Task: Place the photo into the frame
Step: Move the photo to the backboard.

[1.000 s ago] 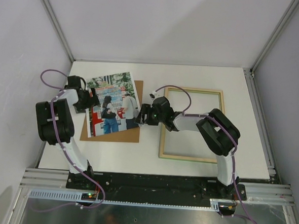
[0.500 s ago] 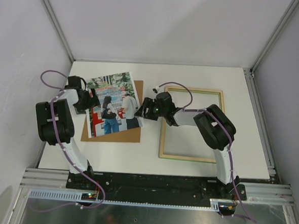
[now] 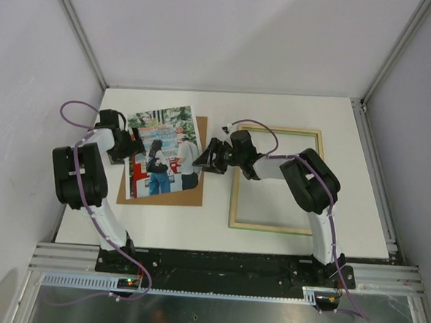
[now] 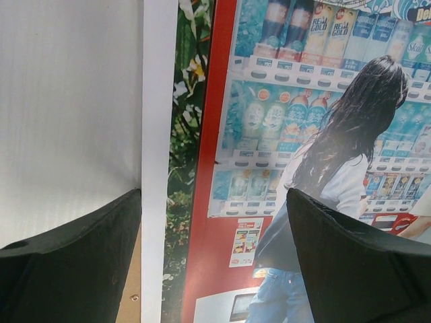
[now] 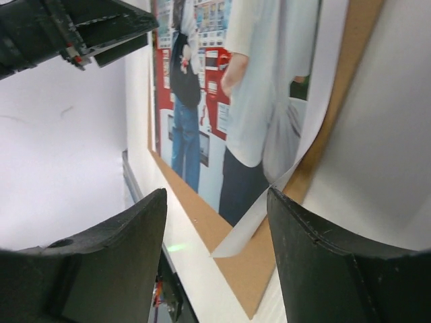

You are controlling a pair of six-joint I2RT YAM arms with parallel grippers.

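On tabletop, left tool and right tool gape astride the photo.

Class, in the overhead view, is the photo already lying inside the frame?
No, the photo lies on the brown board, to the left of the frame.

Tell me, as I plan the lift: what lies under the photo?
A brown backing board, showing past the photo's right and near edges. Its middle is covered, so anything between them is hidden.
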